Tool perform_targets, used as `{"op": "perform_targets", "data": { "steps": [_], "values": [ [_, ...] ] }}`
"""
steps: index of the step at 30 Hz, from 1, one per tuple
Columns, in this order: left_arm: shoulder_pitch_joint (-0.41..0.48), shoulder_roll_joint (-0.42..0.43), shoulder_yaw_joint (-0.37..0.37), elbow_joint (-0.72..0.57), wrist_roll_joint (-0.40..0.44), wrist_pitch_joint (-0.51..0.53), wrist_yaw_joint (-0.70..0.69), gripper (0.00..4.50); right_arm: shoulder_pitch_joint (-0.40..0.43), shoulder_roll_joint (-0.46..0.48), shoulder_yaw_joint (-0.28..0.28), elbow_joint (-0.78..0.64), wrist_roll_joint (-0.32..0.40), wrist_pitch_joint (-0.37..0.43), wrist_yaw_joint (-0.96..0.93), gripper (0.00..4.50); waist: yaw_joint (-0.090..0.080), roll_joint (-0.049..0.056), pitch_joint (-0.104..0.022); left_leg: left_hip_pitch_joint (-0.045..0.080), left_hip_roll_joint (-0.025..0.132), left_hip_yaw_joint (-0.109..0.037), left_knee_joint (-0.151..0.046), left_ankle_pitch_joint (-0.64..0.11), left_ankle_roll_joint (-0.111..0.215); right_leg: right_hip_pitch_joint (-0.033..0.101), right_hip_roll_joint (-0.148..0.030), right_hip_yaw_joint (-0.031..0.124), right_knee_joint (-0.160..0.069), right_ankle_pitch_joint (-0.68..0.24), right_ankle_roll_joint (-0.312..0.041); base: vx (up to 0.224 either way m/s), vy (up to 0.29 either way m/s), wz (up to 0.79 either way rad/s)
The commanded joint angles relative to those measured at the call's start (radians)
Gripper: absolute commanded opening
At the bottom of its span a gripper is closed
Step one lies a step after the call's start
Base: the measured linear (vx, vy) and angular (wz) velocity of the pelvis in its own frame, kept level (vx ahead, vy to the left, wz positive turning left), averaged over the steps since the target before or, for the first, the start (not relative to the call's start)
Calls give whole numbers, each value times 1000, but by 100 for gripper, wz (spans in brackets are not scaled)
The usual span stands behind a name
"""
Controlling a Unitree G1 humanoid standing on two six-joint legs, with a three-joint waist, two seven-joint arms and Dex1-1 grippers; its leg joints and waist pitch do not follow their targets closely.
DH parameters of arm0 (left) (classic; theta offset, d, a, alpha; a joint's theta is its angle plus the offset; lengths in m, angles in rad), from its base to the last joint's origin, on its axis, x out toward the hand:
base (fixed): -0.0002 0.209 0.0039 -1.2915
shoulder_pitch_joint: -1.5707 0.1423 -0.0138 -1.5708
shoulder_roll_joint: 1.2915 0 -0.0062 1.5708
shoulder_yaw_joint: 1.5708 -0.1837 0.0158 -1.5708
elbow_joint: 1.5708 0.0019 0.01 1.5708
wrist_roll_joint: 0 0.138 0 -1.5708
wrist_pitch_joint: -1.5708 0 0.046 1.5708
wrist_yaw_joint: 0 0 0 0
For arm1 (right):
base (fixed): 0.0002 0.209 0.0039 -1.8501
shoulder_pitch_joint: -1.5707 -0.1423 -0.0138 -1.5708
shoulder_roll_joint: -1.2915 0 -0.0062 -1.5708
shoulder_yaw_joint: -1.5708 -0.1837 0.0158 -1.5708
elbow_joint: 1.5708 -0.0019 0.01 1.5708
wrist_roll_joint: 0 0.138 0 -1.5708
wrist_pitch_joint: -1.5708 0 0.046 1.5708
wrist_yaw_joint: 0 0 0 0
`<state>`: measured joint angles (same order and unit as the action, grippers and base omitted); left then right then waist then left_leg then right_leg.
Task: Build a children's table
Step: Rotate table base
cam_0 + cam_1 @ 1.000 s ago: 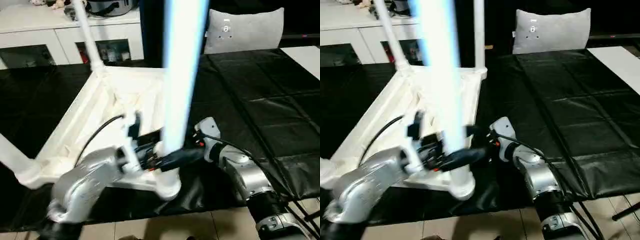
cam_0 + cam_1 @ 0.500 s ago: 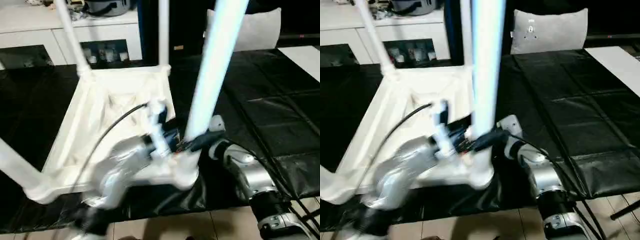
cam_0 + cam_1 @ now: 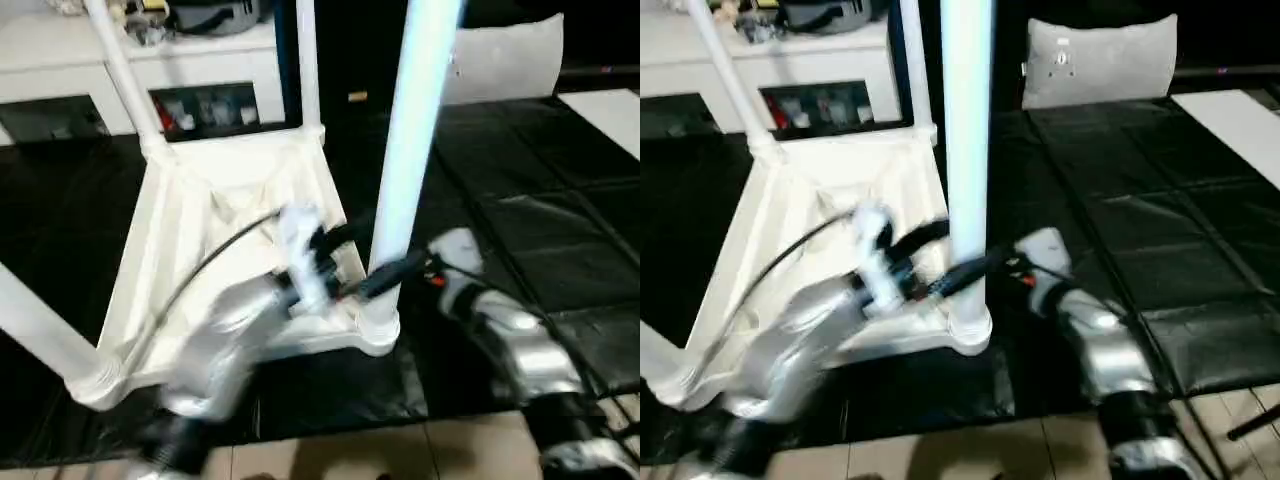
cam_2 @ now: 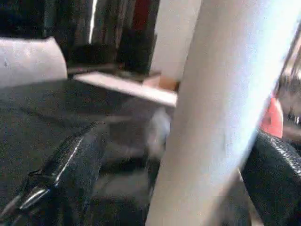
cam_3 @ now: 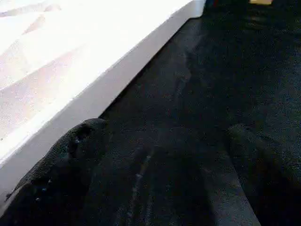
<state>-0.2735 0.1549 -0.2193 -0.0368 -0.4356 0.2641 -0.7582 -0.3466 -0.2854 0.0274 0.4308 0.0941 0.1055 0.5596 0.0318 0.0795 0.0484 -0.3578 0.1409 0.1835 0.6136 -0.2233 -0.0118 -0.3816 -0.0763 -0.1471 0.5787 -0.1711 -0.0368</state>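
An upturned white plastic rectangular tabletop (image 3: 215,215) with a ribbed underside lies on a black-covered desk (image 3: 530,220), and four long white tubular legs rise from its round corner sockets. The nearest leg (image 3: 405,150) stands in the socket (image 3: 378,325) at the corner closest to the robot. The left end effector (image 4: 155,188) is spread wide with the leg between its black fingers (image 4: 70,169), not clamping it. The right end effector (image 3: 385,280) reaches in at the base of the same leg, also spread wide and holding nothing. The step appears to be seating this leg: it would go best with the leg kept upright and pressed straight down into the socket. That corner sits near the desk's front edge, so sideways force could slide the tabletop off. Open black surface lies to the robot's right, with a grey cushion (image 3: 1100,60) well back.
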Motion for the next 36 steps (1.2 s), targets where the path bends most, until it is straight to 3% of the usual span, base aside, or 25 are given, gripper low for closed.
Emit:
{"op": "perform_targets", "data": {
  "steps": [1,3,6,10,11,12,15,21,29,35,36],
  "values": [
    [2,16,7,6,23,1,-9,449,3,4,-1,-30,17,6,11,450,4,-12,-53,3,96,-50,-76,-226,63,45,-103,77,-95,-449,-82,0,0,0],
    [5,40,11,12,25,10,-26,449,7,0,-2,-39,21,9,20,450,3,-12,-52,4,98,-52,-80,-242,56,45,-102,77,-94,-444,-86,0,0,0],
    [5,142,17,52,58,5,-91,449,30,-33,2,-83,33,19,75,450,4,-16,-53,3,98,-54,-82,-250,54,46,-103,79,-91,-437,-82,0,0,0],
    [4,234,12,73,80,4,-158,449,58,-88,1,-149,62,49,149,450,7,-9,-57,3,97,-54,-82,-212,64,47,-100,82,-81,-378,-87,0,0,0],
    [4,273,7,82,95,4,-192,420,78,-122,5,-191,78,63,199,450,10,-4,-59,4,102,-54,-82,-199,71,48,-102,84,-77,-328,-107,0,0,0],
    [3,283,4,85,100,2,-200,420,85,-134,8,-205,81,66,215,450,12,4,-60,3,103,-55,-81,-194,72,48,-102,84,-72,-309,-115,0,0,0],
    [-19,345,-42,120,164,-27,-247,394,138,-220,26,-311,107,102,325,450,20,-4,-59,1,102,-52,-79,-180,92,51,-103,86,-69,-276,-133,0,0,0],
    [-53,363,-92,154,195,-31,-295,338,176,-292,32,-405,140,151,399,450,33,-4,-54,7,104,-52,-81,-216,69,46,-106,84,-85,-395,-103,0,0,0],
    [-40,337,-115,80,158,66,-313,280,222,-355,23,-472,144,185,434,450,34,-9,-56,4,101,-52,-78,-200,74,48,-108,84,-87,-398,-101,0,0,0],
    [-18,300,-176,66,212,65,-271,238,257,-374,22,-521,171,215,457,450,32,-10,-53,2,97,-52,-76,-207,84,46,-104,78,-97,-450,-71,0,0,0],
    [-19,277,-187,86,258,67,-218,236,270,-377,24,-547,178,228,452,450,31,-11,-53,2,96,-52,-76,-210,84,46,-104,77,-99,-458,-67,0,0,0]
  ]
}}
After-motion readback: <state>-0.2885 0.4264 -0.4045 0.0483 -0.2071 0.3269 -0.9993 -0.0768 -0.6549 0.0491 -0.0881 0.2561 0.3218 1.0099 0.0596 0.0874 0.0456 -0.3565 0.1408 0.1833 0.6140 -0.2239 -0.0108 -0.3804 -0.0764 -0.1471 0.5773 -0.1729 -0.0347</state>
